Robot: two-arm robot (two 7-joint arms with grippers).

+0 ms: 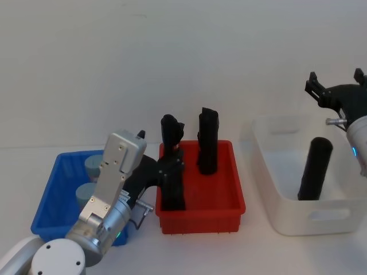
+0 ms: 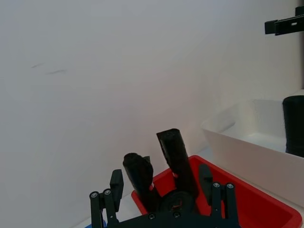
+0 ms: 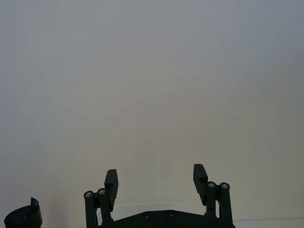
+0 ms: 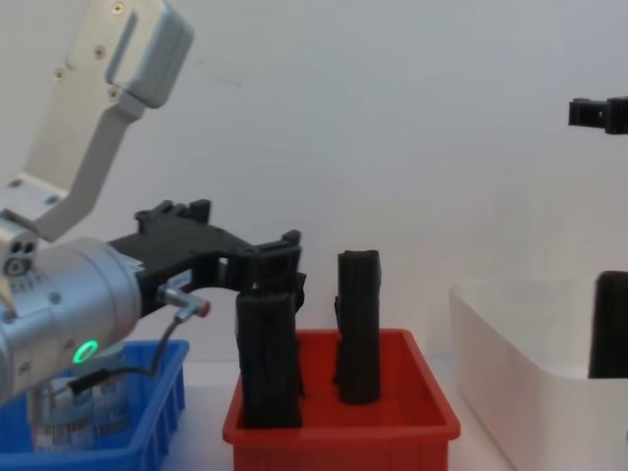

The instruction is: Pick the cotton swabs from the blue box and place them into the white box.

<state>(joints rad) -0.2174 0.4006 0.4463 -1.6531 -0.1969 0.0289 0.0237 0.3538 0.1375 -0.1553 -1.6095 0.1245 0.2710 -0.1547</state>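
Observation:
Two cotton swabs jars with grey-blue lids point(image 1: 92, 166) point(image 1: 85, 193) sit in the blue box point(image 1: 50, 192) at the left; from the chest they show as clear jars point(image 4: 98, 407). My left arm passes over the blue box. Its left gripper point(image 1: 175, 163) point(image 2: 160, 183) point(image 4: 250, 231) is open and empty, held above the red bin's near-left black roll. At the right stands the white box point(image 1: 309, 220) point(image 4: 530, 363). High above its far side my right gripper point(image 1: 335, 77) point(image 3: 155, 175) hangs open with nothing in it.
A red bin point(image 1: 200, 217) with three upright black rolls point(image 1: 207, 140) stands between the two boxes. Another black roll point(image 1: 315, 169) leans inside the white box. A plain white wall rises close behind the table.

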